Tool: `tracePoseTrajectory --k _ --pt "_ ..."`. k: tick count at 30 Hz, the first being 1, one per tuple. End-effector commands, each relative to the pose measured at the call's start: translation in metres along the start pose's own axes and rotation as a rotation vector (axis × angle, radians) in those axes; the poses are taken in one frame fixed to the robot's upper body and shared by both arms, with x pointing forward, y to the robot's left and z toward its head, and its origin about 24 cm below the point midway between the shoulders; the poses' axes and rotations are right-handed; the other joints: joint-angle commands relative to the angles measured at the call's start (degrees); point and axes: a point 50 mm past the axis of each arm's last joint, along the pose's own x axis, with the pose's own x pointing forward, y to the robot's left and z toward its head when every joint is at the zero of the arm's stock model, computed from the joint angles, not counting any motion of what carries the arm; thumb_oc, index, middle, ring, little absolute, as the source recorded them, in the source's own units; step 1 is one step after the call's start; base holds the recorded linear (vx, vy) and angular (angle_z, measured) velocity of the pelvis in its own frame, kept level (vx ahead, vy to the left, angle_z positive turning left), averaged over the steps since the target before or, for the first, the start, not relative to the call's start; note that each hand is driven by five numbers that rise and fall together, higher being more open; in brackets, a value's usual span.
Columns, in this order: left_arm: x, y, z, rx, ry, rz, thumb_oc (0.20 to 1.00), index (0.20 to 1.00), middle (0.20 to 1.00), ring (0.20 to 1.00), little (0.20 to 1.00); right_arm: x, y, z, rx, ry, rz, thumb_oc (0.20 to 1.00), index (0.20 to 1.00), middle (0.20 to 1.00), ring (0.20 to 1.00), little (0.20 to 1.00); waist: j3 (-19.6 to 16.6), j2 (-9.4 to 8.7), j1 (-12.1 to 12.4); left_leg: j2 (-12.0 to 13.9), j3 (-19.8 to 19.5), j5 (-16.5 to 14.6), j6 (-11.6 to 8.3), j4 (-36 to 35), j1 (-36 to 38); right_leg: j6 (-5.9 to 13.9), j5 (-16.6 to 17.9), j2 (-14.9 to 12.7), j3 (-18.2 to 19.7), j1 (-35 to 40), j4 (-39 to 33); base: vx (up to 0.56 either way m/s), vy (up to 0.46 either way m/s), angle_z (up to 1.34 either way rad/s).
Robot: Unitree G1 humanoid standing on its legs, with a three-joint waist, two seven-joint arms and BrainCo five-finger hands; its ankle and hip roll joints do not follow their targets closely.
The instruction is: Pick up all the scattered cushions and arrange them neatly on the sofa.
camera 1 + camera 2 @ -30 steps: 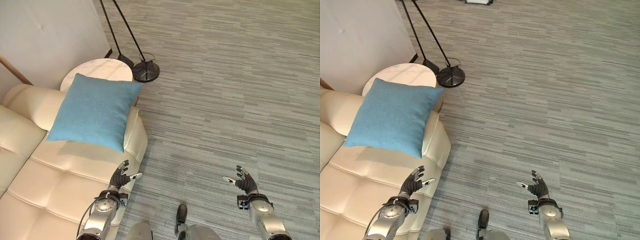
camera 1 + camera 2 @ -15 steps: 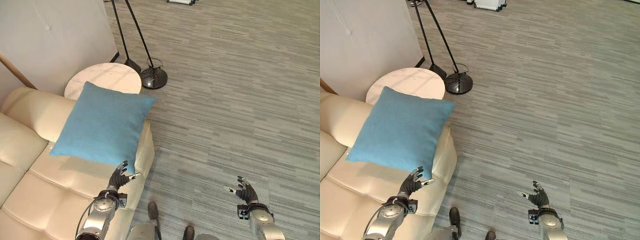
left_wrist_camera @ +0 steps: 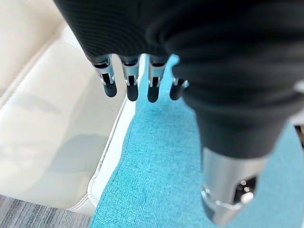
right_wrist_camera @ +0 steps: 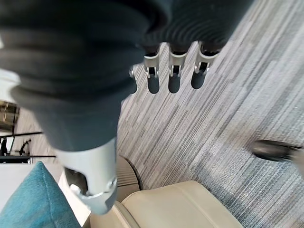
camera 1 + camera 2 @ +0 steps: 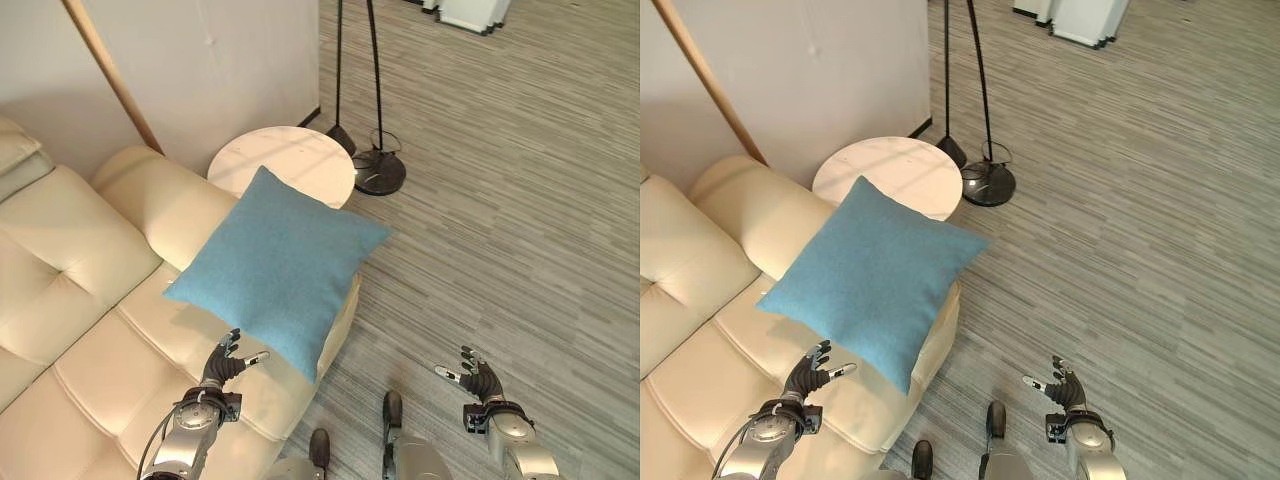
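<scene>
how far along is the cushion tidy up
Done: one blue cushion lies on the cream sofa, tilted over the armrest, one corner past the sofa's edge toward the round side table.
In hand: nothing; the left hand is open over the seat beside the cushion, the right hand open above the floor.
Left: likely straightening it; no other cushions are visible on the floor here.

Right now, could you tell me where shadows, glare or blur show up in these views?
Left eye view: the blue cushion casts a soft shadow on the cream sofa; window light streaks the round side table. Right wrist view: a dark shape on the floor is blurred. Left wrist view: the left hand is out of focus.
</scene>
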Motion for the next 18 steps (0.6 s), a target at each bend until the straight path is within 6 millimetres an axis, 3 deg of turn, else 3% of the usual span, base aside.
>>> tracePoseTrajectory --k 1,8,12,13,15,17,18 --pt "0.001 0.009 0.027 -0.047 -0.138 0.024 1.0 1.0 1.0 1.0 1.0 0.002 -0.01 0.015 -0.037 -0.067 -0.022 1.0 1.0 1.0 1.0 1.0 0.84 -1.29 -1.93 3.99 1.31 -5.51 -3.98 1.7 1.25 1.16 -3.82 0.88 0.39 2.97 5.71 0.24 -0.221 0.82" --pt "-0.001 0.008 0.008 -0.093 -0.048 0.021 1.0 1.0 1.0 1.0 1.0 0.0 -0.018 0.005 -0.023 -0.03 -0.027 1.0 1.0 1.0 1.0 1.0 -0.67 -1.58 -2.32 8.96 -1.44 -5.61 -7.07 3.32 1.99 -1.66 -6.33 3.76 -1.91 5.85 7.18 0.22 -0.25 0.55" --pt "-0.001 0.008 0.007 -0.117 -0.045 0.03 1.0 1.0 1.0 1.0 1.0 -0.003 -0.031 0.0 -0.023 -0.015 -0.068 1.0 1.0 1.0 1.0 1.0 -0.02 -1.46 -2.54 9.8 0.76 -4.67 -7.58 6.83 -0.21 -2.99 -8.69 3.37 -5.57 8.35 7.28 0.12 -0.086 0.56" --pt "0.0 0.006 0.01 -0.118 -0.054 0.021 1.0 1.0 1.0 1.0 1.0 -0.003 -0.035 0.0 -0.022 -0.012 -0.083 1.0 1.0 1.0 1.0 1.0 0.72 -1.57 -2.5 10.32 4.75 -3.36 -7.31 7.53 -2.58 -3.16 -9.53 2.51 -7.79 9.84 6.65 0.04 0.01 0.51" --pt "0.001 0.005 0.012 -0.117 -0.061 0.019 1.0 1.0 1.0 1.0 1.0 -0.003 -0.037 0.001 -0.021 -0.014 -0.09 1.0 1.0 1.0 1.0 1.0 0.86 -1.59 -2.6 10.53 6.41 -2.6 -7.15 7.37 -4.0 -3.11 -9.65 2.13 -8.66 10.38 6.12 0.03 0.016 0.73" --pt "0.002 0.003 0.016 -0.107 -0.073 0.01 1.0 1.0 1.0 1.0 1.0 -0.002 -0.039 0.003 -0.02 -0.024 -0.102 1.0 1.0 1.0 1.0 1.0 1.26 -1.58 -2.39 11.04 10.52 -0.45 -6.96 6.74 -7.7 -2.91 -9.93 1.43 -10.67 11.56 5.19 0.06 0.049 0.83" --pt "0.004 0.003 0.02 -0.099 -0.085 0.009 1.0 1.0 1.0 1.0 1.0 -0.002 -0.039 0.005 -0.019 -0.028 -0.109 1.0 1.0 1.0 1.0 1.0 1.27 -1.32 -2.36 11.58 14.78 1.83 -7.24 5.4 -10.56 -2.75 -10.37 1.15 -12.4 12.37 4.54 0.08 0.062 0.45"
